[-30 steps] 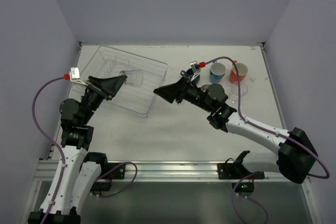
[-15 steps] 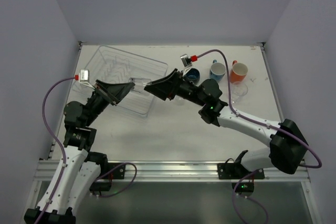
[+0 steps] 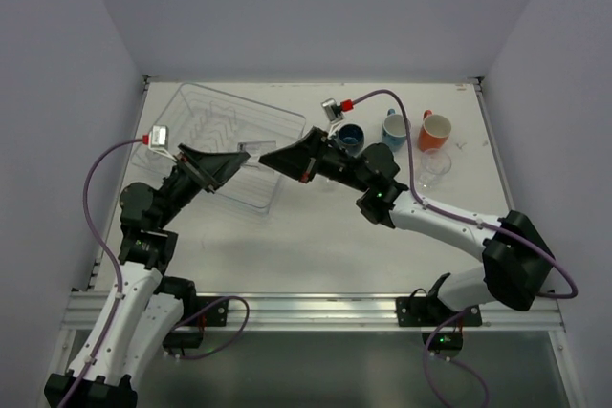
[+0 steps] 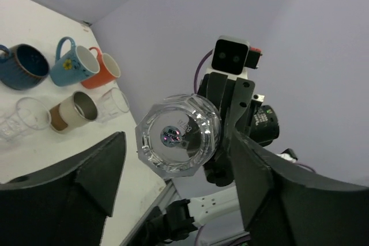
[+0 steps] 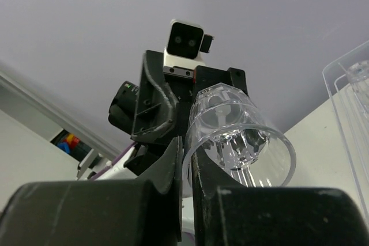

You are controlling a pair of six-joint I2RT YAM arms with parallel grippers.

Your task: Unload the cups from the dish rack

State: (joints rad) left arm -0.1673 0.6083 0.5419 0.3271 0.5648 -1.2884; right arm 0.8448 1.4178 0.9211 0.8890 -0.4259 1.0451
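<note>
Over the right end of the dish rack (image 3: 196, 102), both my claws meet nose to nose around one clear tumbler (image 4: 179, 142). My right claw (image 3: 270, 161) is pinched tight on the tumbler's wall at the rim, one finger inside and one outside. My left claw (image 3: 232, 158) stands apart, a finger on either side of the glass, whose base faces that wrist. Whether the finger on the wider side brushes it, I cannot tell.

The rack sits askew toward the far-left corner of the bench (image 3: 316, 236), its left end close to the left edge. Walls close in on the left, far and right edges. Bare white bench runs along the near edge and through the middle.

Toward the far-right corner the unloaded cups cluster: dark blue cup (image 3: 351, 138), light blue mug (image 3: 395, 128) and orange cup (image 3: 435, 131) in a row along the far side. From my left wrist I also pick out a cream cup (image 4: 72, 110) with a clear glass on either side of it, just nearer.

From above, my right arm covers the cream cup, and only one glass shows faintly near the orange cup. The rack's ridges are a pale blur through the plastic, and what lies under my claws is masked. My right wrist catches only a corner of the rack, cut off at the picture's edge.
</note>
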